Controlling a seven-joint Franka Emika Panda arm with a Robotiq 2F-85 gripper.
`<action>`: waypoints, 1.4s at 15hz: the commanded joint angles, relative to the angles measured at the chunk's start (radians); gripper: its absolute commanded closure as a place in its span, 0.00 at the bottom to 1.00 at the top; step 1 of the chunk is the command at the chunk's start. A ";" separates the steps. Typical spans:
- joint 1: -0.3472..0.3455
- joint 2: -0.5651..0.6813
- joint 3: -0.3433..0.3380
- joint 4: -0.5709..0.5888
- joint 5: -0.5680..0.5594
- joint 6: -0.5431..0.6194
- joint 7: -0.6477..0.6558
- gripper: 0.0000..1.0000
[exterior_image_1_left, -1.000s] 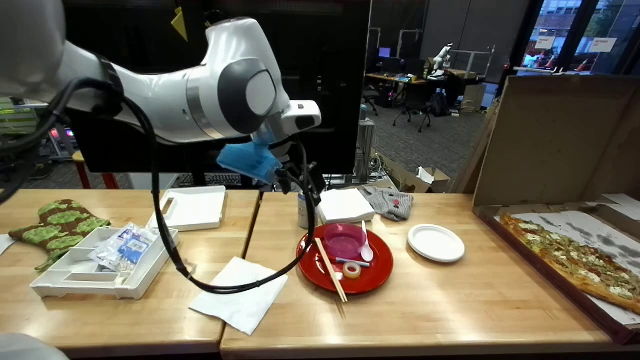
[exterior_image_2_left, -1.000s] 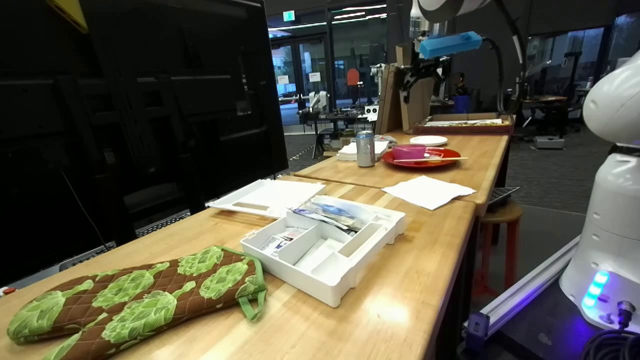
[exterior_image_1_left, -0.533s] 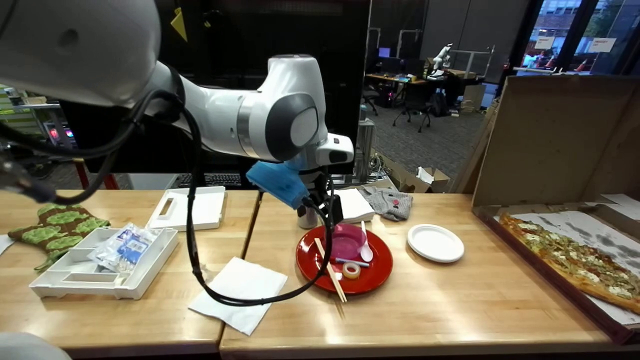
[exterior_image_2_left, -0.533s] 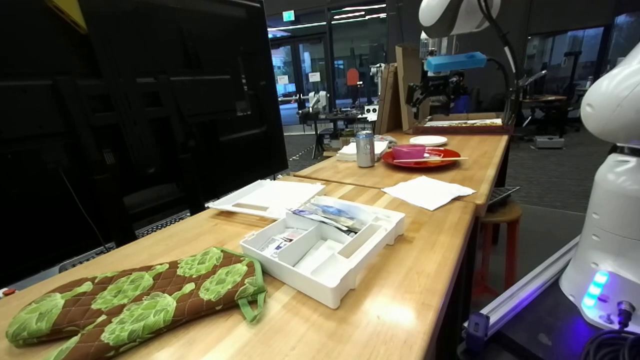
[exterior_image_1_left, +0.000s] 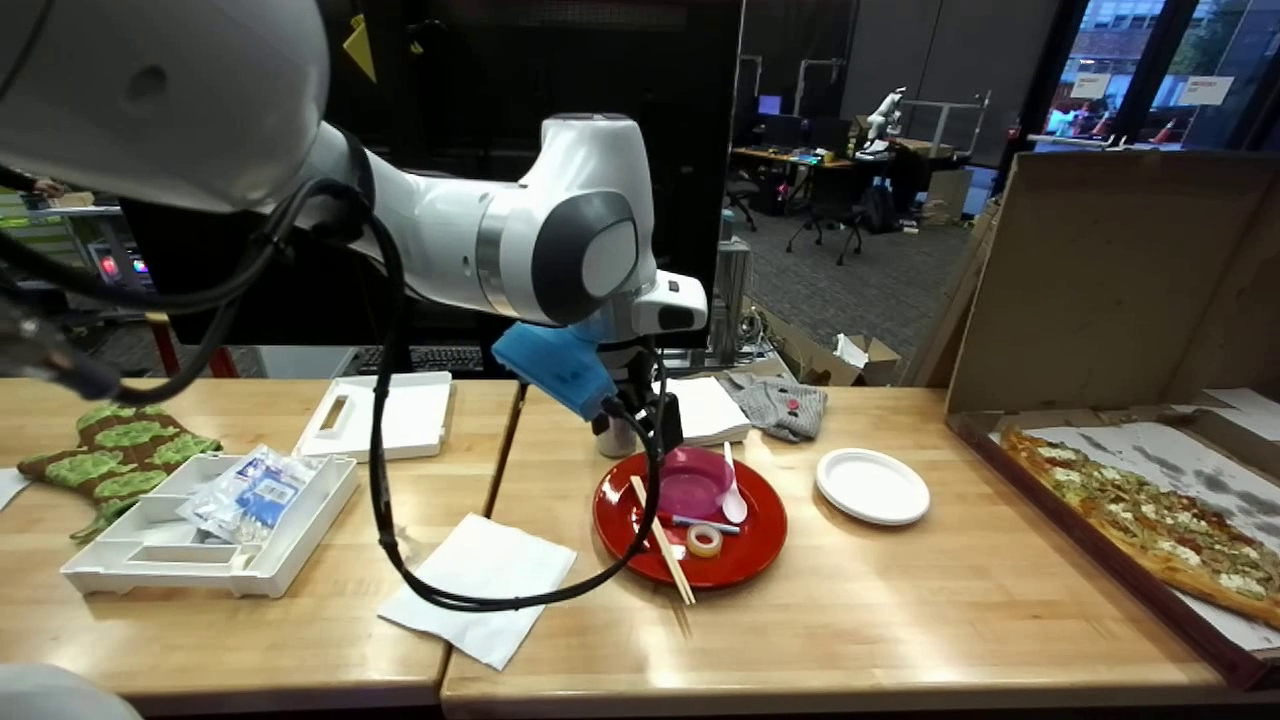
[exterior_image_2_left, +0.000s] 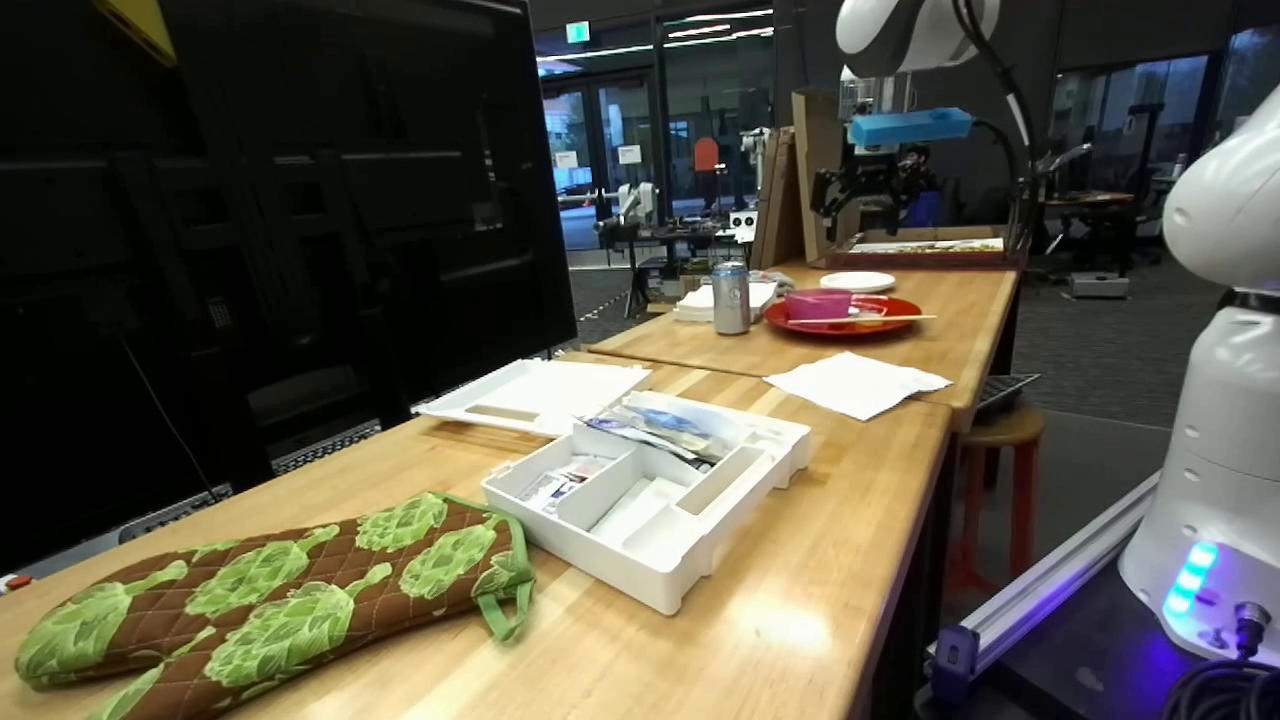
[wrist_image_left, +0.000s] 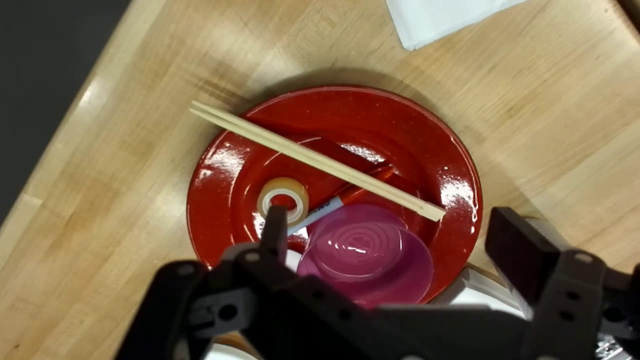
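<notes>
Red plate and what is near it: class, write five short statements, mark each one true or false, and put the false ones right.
1. The tool is open and holds nothing. True.
2. The pink bowl, the roll of tape and the chopsticks are all on the red plate. True.
3. The roll of tape is inside the pink bowl. False: it lies outside the bowl, on the red plate.
4. In an exterior view, the can stands upright. True.
5. The chopsticks fit wholly within the red plate's rim. False: one end sticks out past it.
</notes>
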 joint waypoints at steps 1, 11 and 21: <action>0.028 0.074 -0.060 0.041 0.135 -0.014 -0.055 0.00; 0.045 0.253 -0.138 0.023 0.609 0.225 -0.115 0.00; 0.058 0.270 -0.112 -0.058 0.659 0.425 -0.056 0.00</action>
